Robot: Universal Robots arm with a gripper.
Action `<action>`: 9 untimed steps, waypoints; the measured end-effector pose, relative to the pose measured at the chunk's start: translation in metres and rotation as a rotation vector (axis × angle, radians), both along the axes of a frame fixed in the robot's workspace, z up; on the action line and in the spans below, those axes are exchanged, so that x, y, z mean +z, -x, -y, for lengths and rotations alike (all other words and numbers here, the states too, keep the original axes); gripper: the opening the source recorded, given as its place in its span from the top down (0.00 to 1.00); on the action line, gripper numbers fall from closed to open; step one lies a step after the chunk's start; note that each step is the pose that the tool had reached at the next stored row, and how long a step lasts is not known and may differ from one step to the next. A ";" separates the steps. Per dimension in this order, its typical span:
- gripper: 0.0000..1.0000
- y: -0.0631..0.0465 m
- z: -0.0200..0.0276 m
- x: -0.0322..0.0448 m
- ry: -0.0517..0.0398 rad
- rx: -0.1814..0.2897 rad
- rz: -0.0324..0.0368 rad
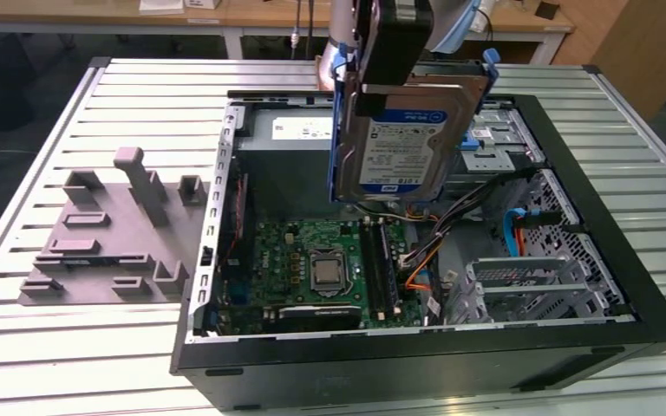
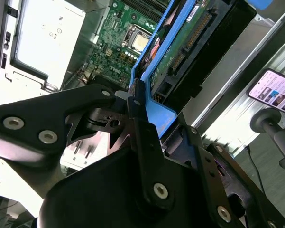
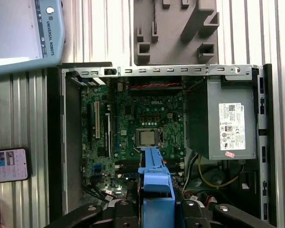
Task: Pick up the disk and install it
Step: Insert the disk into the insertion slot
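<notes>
One arm carries the load: the claw (image 2: 137,107) is clamped on the blue bracket of the disk (image 1: 408,147). The disk hangs straight below it on edge, long axis vertical, above the open computer case (image 1: 426,360), over the motherboard (image 1: 310,260), with the silver drive cages (image 1: 541,286) toward the exterior view's right.

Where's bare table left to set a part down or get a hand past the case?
Bare table: the near corner in front of the grey fixture, and the strip beside the case at the exterior view's right. Crowded: inside the case, under the disk held by the gripper.
</notes>
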State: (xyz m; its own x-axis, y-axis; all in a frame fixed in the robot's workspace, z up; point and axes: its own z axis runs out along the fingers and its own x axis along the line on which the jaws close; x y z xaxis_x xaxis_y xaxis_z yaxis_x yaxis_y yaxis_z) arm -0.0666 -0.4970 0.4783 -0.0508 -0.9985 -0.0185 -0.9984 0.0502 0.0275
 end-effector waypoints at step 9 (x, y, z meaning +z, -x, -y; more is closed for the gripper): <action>0.64 -0.007 0.0084 -0.0013 0.0000 0.000 0.0000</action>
State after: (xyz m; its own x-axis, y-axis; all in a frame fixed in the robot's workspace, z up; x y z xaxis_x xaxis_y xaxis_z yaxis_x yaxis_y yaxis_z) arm -0.0598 -0.5054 0.4770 -0.0507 -0.9985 -0.0186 -0.9984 0.0502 0.0275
